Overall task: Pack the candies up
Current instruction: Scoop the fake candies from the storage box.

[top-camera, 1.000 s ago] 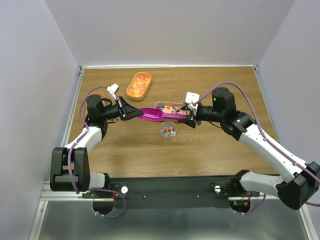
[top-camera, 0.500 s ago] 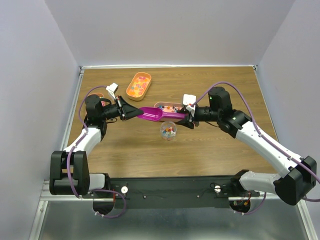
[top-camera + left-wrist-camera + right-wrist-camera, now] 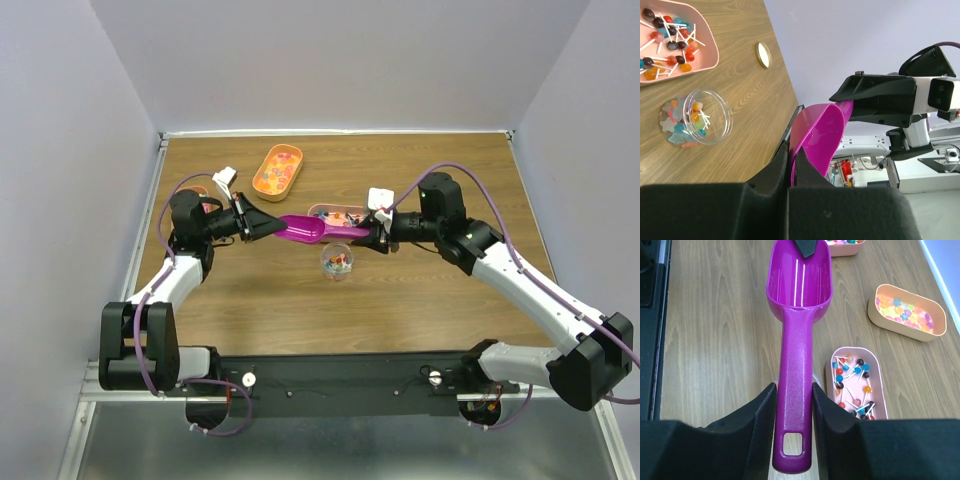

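A magenta scoop [image 3: 310, 230] hangs level over the table between both arms, its bowl empty [image 3: 800, 280]. My left gripper [image 3: 262, 228] is shut on the bowl's front rim [image 3: 805, 150]. My right gripper [image 3: 372, 236] has its fingers [image 3: 760, 415] pressed on both sides of the handle [image 3: 793, 390]. Below the scoop stands an open clear jar [image 3: 336, 262] holding some small multicoloured candies [image 3: 682, 127]. More candies fill an orange tray [image 3: 277, 171], also in the right wrist view [image 3: 907, 312].
A peach tray of lollipops [image 3: 335, 214] lies just behind the scoop, close to my right gripper [image 3: 857, 382]. The jar's gold lid [image 3: 762, 54] lies on the wood. Grey walls close off the back and sides of the table.
My right gripper's fingers have closed in on the scoop handle, and that arm has shifted slightly left. The left gripper and the scoop have stayed where they were.
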